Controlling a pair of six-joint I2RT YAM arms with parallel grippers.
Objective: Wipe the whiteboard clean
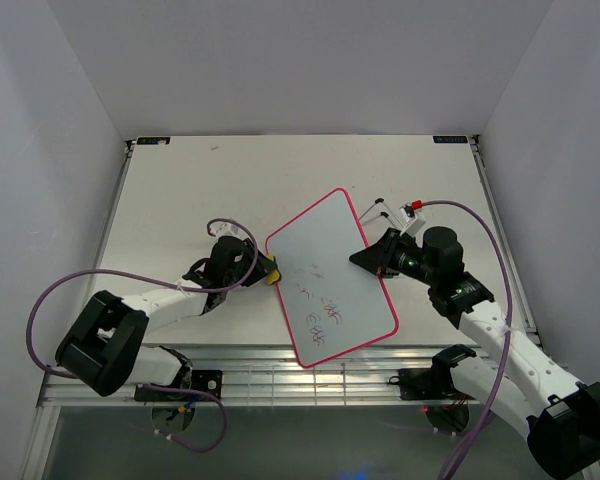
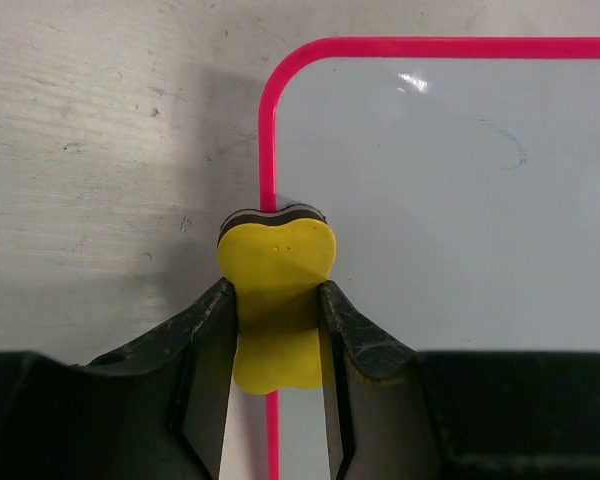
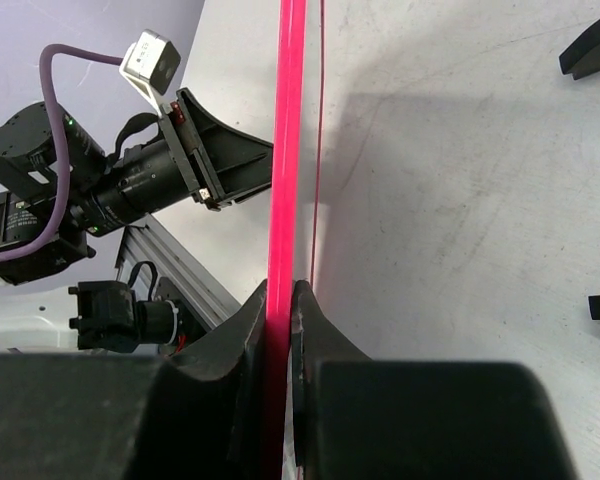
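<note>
Since left hand (image 2: 277, 292) is clamped on yellow sponge (image 2: 277, 262), which straddles left long edge of whiteboard (image 1: 330, 280) near its far-left corner, that's pretty clearly the wiping arm. Whiteboard lies mid-desk (image 1: 180, 180), long axis far-to-near, near end skewed a bit right. Scribbles (image 1: 323, 308) sit on near half, so down-board and inward from sponge. Left forearm low, reaching across desk. Right hand (image 3: 280, 295) pinches opposite long edge, looks like it's steadying.

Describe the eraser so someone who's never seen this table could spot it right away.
Find the pink-framed whiteboard mid-table. At its left edge, the left gripper holds the eraser: a small yellow pad with dark backing, the only yellow thing there.
</note>
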